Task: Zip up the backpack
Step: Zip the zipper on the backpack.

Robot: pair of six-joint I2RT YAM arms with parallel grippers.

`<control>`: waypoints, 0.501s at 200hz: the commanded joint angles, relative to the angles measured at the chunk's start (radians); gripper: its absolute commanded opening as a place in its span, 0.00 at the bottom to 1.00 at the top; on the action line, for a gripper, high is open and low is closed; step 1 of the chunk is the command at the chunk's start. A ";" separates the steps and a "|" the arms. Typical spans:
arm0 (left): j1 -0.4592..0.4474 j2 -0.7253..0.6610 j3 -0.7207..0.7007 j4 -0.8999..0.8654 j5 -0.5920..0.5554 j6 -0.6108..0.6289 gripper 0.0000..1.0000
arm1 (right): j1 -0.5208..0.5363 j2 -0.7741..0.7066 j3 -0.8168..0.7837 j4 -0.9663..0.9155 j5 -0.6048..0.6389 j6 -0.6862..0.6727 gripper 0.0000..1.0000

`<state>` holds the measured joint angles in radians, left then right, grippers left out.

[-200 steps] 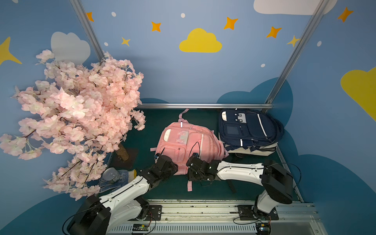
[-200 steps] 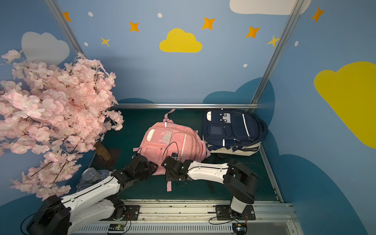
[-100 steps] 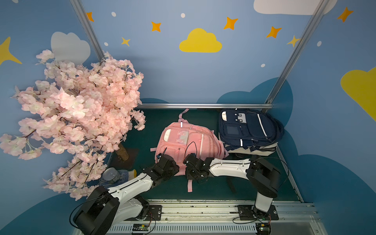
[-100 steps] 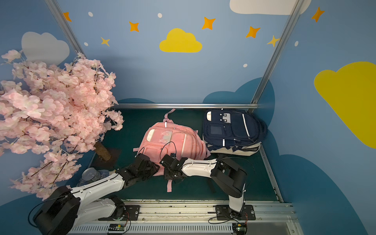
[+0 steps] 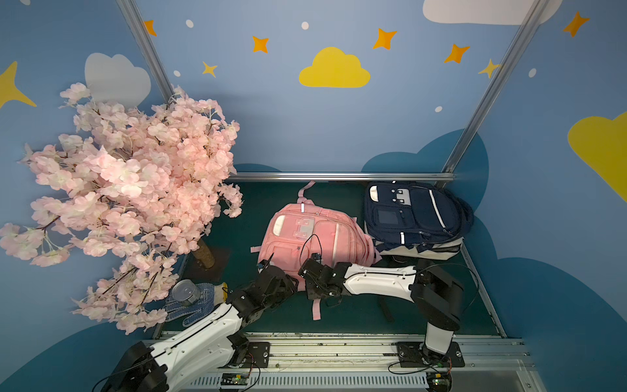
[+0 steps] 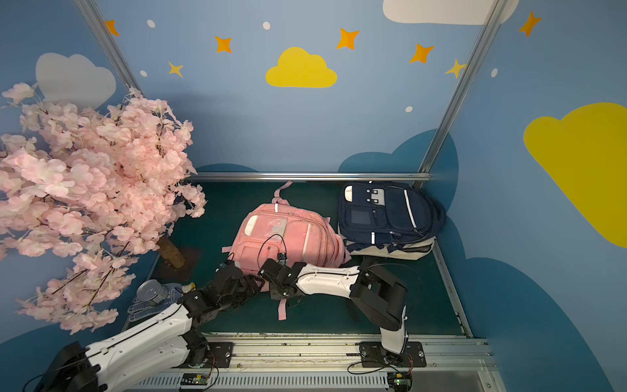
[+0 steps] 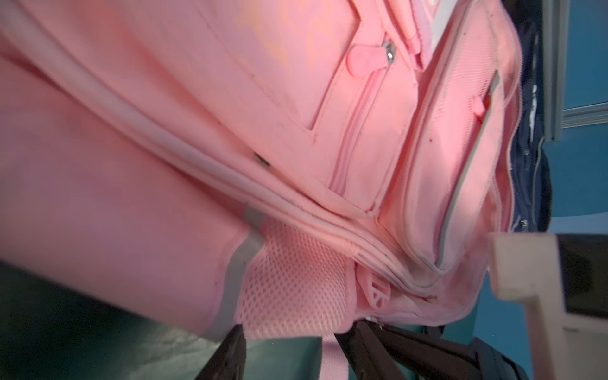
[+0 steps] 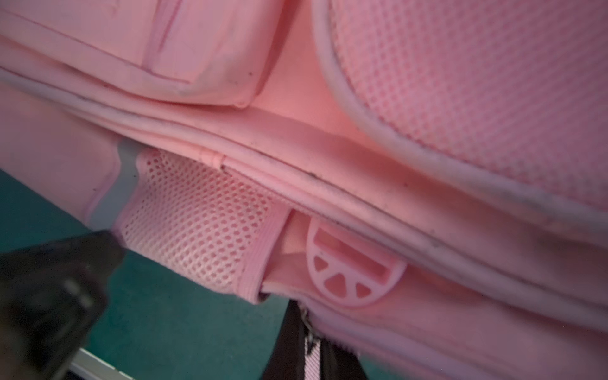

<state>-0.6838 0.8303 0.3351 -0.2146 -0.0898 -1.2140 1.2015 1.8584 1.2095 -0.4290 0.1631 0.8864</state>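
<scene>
**Both grippers at the pink pack's near edge**

Nearest is the rail (image 5: 339, 344), from which both arms reach over the green mat (image 5: 271, 200). The left gripper (image 5: 273, 273) is at the near left corner of the pink pack (image 5: 315, 237). In its wrist view one dark finger (image 7: 230, 352) touches the grey trim beside the mesh pocket (image 7: 296, 289). Its fingers are apart.

The right gripper (image 8: 309, 332) is just beside it at the pack's near edge, fingers drawn together. A pink strip (image 8: 311, 357) shows between them, but I cannot tell whether it is pinched. Close to those fingers is a round tab (image 8: 352, 273) with cut-outs. A pink strap (image 5: 315, 309) trails from under the right gripper toward the rail. A black strap (image 5: 385, 307) lies on the mat beneath the right arm.

The pink pack lies flat, front up, mid-mat, its top toward the right. The zip pull (image 7: 365, 62) on its front pocket sits at one end of a closed run of teeth.

Left of the arms, a tin (image 5: 186, 292) rests on a glove (image 5: 196, 305) near the foot of the tree (image 5: 129, 190). Farthest back, in the right corner, the navy pack (image 5: 414, 213) lies on a cream bag (image 5: 437, 249), just beside the pink pack.
</scene>
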 commanded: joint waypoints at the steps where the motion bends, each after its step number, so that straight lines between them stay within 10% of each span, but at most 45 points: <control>1: -0.009 -0.050 -0.020 -0.114 -0.013 -0.052 0.58 | 0.019 -0.037 0.034 -0.004 0.065 -0.053 0.00; 100: -0.012 0.241 0.009 0.176 -0.024 -0.018 0.51 | 0.054 -0.085 0.007 0.072 0.036 -0.162 0.00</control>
<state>-0.6987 1.0088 0.3061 -0.1234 -0.0811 -1.2728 1.2400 1.8378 1.2118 -0.4000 0.2020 0.7666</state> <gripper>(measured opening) 0.545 0.070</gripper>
